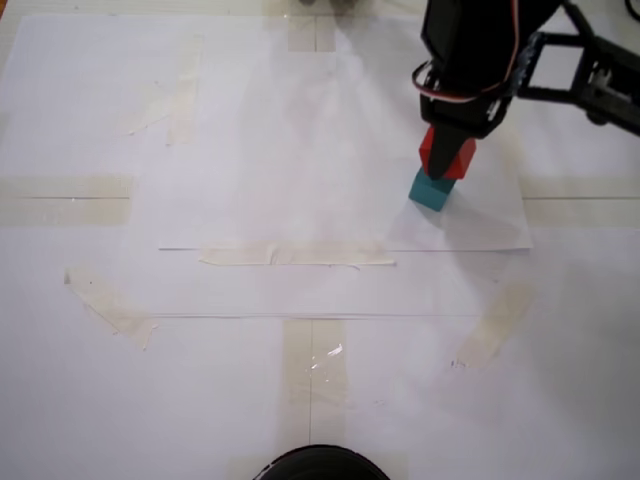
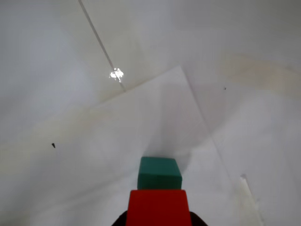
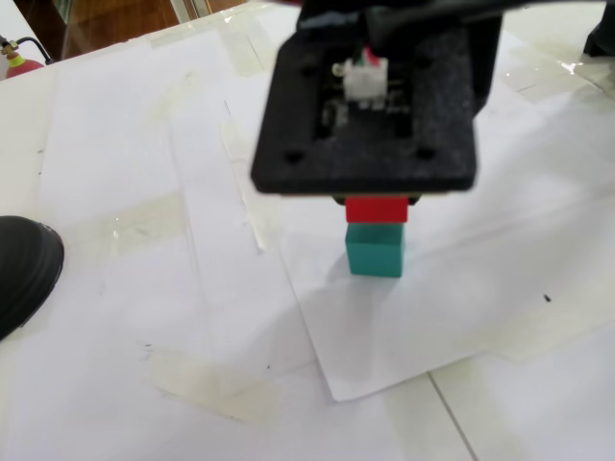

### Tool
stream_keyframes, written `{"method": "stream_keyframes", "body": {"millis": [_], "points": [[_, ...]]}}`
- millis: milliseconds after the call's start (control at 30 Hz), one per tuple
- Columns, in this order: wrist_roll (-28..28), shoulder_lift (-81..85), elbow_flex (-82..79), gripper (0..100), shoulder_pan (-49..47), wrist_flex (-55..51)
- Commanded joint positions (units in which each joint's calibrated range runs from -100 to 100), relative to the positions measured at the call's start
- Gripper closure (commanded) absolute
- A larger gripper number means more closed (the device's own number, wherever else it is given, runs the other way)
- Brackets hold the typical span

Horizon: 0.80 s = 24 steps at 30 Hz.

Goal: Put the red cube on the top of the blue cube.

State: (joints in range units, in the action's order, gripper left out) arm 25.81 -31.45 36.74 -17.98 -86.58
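Black two-finger gripper closed on small matte bright-red cube, red cube held above small matte teal cube, slightly offset in a fixed view, teal cube on taped white paper sheet, right of centre.

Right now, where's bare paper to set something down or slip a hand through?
Free: the wide sheet left of the blue cube out to the diagonal tape strips, and the stretch below the horizontal tape strip. Crowded: upper right, where the gripper holds the red cube above the blue cube.
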Motion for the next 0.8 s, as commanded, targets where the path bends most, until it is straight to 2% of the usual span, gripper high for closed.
{"method": "stream_keyframes", "body": {"millis": [0, 767], "points": [[-0.49, -0.31, 5.34, 86, 1.4, 0.93], [-0.68, -4.51, 8.88, 84, 1.33, 1.09]]}}
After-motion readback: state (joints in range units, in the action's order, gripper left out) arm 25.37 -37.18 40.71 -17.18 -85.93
